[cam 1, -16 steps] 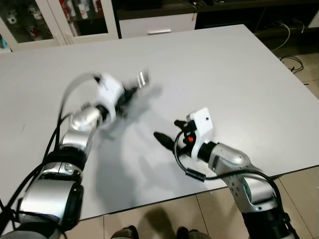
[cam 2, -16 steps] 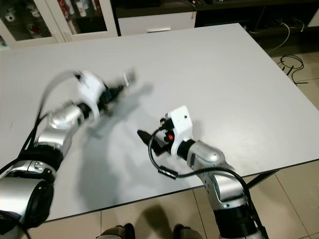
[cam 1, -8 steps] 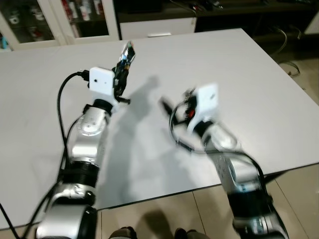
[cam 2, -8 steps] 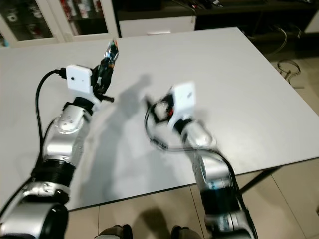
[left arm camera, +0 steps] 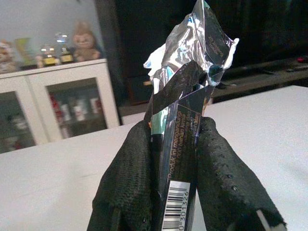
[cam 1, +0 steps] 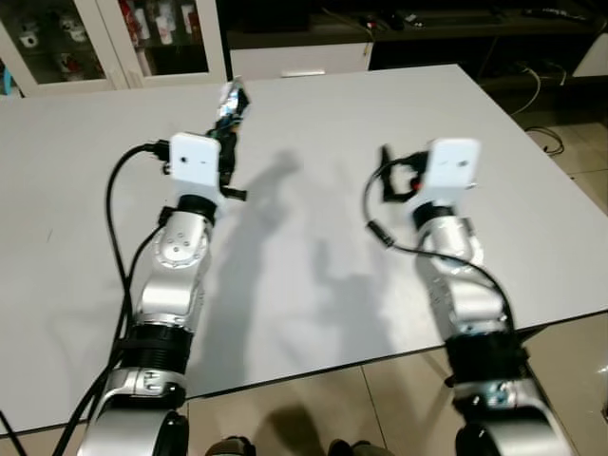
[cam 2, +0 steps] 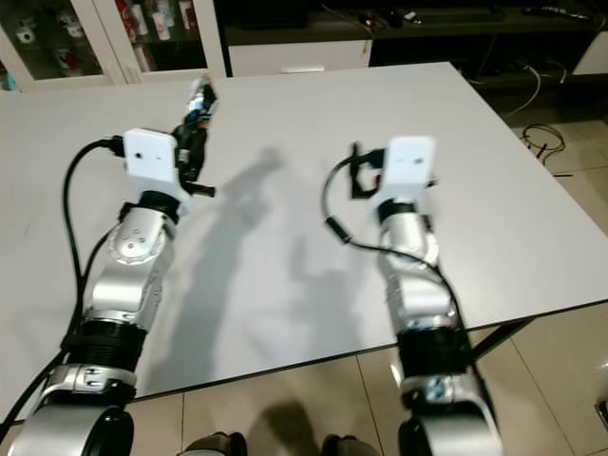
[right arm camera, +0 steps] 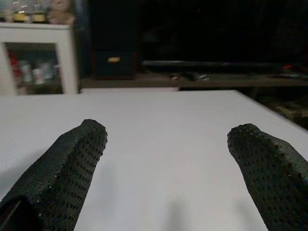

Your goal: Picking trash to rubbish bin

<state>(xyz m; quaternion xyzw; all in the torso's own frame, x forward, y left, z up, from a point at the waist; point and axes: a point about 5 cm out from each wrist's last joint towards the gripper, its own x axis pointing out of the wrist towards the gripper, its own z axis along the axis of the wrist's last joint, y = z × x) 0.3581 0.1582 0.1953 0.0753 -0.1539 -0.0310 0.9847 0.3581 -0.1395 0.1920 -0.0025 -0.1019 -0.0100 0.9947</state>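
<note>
Foil wrapper sits pinched upright between my left gripper fingers above the white table, my right gripper spread empty, and I judge the slick crinkled foil could slip out while carrying

**Open tabletop, arms raised side by side**

White table: bare surface ahead and between the arms, only their shadows on it. Left gripper up over the far left part, its fingers closed on a foil wrapper that sticks out past the tips. Right gripper held above mid-table, fingers spread wide, bare table showing through the gap. The two arms stand well apart, with a free lane between. Beyond the far edge: white glass-door cabinet and dark shelving. Cables on the floor off the right side.
</note>
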